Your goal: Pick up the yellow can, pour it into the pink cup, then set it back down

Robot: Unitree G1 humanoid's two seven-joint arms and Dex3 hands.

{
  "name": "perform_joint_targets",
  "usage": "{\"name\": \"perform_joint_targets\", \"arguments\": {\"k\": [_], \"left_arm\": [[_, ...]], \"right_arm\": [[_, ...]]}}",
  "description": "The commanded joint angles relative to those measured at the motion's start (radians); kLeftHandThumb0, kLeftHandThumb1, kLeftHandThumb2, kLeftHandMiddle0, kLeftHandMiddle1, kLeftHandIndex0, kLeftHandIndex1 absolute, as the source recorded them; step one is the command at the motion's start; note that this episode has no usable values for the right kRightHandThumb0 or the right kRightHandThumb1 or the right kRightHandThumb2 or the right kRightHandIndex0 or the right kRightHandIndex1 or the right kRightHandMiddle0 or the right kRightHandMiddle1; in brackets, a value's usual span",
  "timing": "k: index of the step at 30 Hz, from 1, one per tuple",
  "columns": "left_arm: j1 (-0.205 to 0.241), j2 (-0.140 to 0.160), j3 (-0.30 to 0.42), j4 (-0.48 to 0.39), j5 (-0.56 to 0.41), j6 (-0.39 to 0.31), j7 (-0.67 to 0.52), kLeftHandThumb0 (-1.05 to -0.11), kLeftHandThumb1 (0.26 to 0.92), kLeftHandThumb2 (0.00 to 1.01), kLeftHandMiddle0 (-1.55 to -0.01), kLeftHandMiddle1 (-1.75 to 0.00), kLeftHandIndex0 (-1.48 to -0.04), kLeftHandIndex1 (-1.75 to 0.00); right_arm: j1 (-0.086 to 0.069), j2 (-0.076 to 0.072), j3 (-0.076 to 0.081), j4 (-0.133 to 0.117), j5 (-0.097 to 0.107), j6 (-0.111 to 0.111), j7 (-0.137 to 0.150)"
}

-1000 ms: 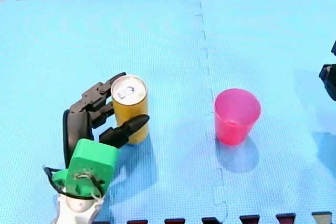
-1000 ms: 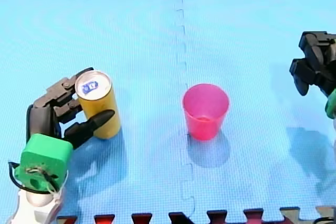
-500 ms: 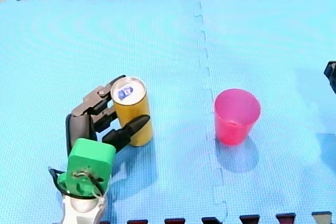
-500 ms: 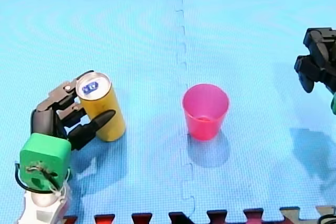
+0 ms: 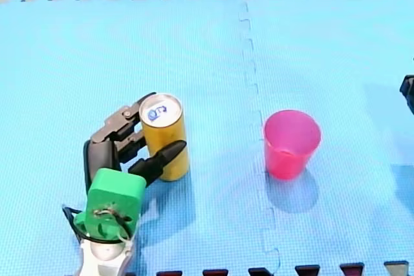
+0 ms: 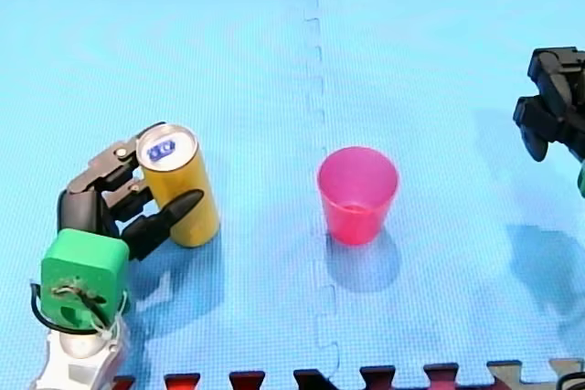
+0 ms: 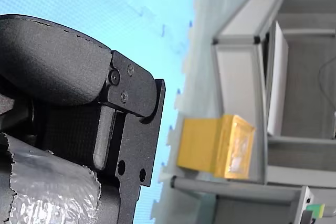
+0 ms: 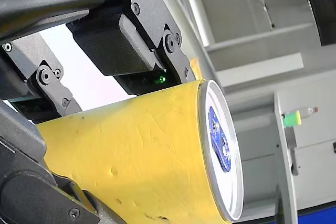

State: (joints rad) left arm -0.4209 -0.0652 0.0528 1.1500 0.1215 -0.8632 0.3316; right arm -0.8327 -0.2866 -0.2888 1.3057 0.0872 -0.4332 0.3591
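left hand (image 6: 128, 212) grips yellow can (image 6: 180, 187)

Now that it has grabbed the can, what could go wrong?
The left hand grips the can, which looks slightly tilted; it could slip or tip when lifted. The cup stands unheld, so a bump might topple it. The right hand is at the right edge of the mat.

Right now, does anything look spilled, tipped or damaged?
The yellow can, gripped by the left hand, shows small dents and leans slightly. The pink cup stands upright, nothing spilled. The right hand is at far right.
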Motion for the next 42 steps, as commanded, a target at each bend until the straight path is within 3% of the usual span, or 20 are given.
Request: {"name": "perform_joint_targets", "arguments": {"k": [1, 4, 5, 8, 9, 11, 13, 20, 42], "left_arm": [[0.009, 0.003, -0.001, 0.020, -0.001, 0.003, -0.027, -0.347, 0.786, 0.00, -1.24, 0.00, -1.10, 0.00], [0.002, 0.028, -0.041, 0.022, 0.063, 0.020, 0.025, -0.351, 0.755, 0.00, -1.13, 0.00, -1.02, 0.00], [-0.001, 0.038, -0.063, 0.019, 0.104, 0.037, 0.070, -0.439, 0.716, 0.00, -0.95, 0.00, -0.89, 0.00], [-0.003, 0.074, -0.139, -0.002, 0.233, 0.089, 0.190, -0.645, 0.677, 0.00, -0.60, 0.00, -0.57, 0.00], [-0.002, 0.091, -0.165, -0.010, 0.273, 0.109, 0.208, -0.752, 0.682, 0.00, -0.49, 0.00, -0.46, 0.00], [-0.003, 0.115, -0.201, -0.020, 0.322, 0.149, 0.214, -0.980, 0.764, 0.03, -0.27, 0.00, -0.26, 0.00], [-0.002, 0.123, -0.211, -0.026, 0.335, 0.170, 0.208, -1.034, 0.815, 0.04, -0.17, 0.00, -0.20, 0.00], [0.011, 0.128, -0.216, -0.060, 0.298, 0.204, 0.145, -1.048, 0.827, 0.02, -0.08, 0.00, -0.13, 0.00], [0.069, 0.152, -0.184, -0.201, 0.176, 0.259, -0.022, -1.048, 0.826, 0.01, -0.05, 0.00, -0.11, 0.00]], "right_arm": [[-0.002, -0.006, 0.003, -0.003, -0.003, 0.003, -0.003], [-0.003, -0.006, 0.005, -0.003, -0.005, 0.002, -0.007], [-0.003, -0.006, 0.005, -0.003, -0.005, 0.003, -0.007], [-0.002, -0.006, 0.003, -0.003, -0.003, 0.003, -0.004], [-0.001, -0.006, 0.003, -0.003, -0.003, 0.002, -0.003], [-0.001, -0.006, 0.003, -0.003, -0.003, 0.001, -0.004], [-0.001, -0.005, 0.004, -0.003, -0.004, 0.001, -0.005], [-0.003, -0.003, 0.004, -0.003, -0.004, 0.003, -0.007], [-0.003, 0.001, 0.009, -0.003, -0.009, -0.001, -0.013]]}}
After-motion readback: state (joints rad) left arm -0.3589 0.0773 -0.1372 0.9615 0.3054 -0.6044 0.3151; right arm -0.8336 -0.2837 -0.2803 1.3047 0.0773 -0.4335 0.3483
